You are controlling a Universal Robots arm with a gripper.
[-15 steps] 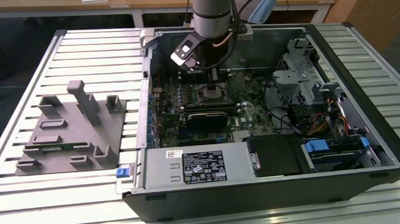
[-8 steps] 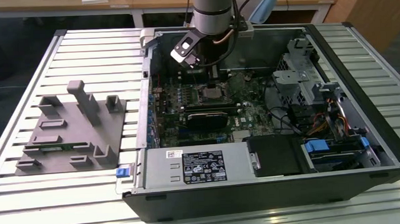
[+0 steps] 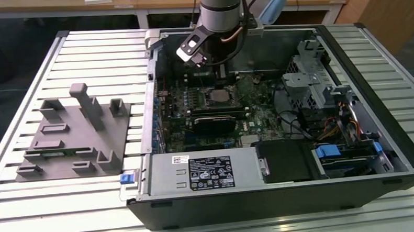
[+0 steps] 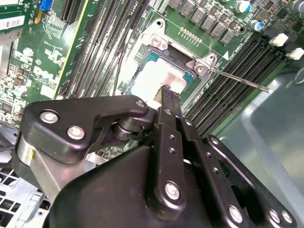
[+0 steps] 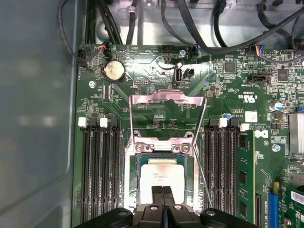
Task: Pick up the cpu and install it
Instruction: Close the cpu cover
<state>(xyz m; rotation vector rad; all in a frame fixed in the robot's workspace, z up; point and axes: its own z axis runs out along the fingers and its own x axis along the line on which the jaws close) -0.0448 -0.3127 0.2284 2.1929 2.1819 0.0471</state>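
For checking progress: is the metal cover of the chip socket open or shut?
Open: the cover stands flipped back, and the chip lies bare.

cpu: silvery top, lying flat in the socket
gripper: fingertips pressed together over the cpu's top
load plate: swung up off the socket
memory slots: black rows flanking the socket
coin cell: beyond the load plate
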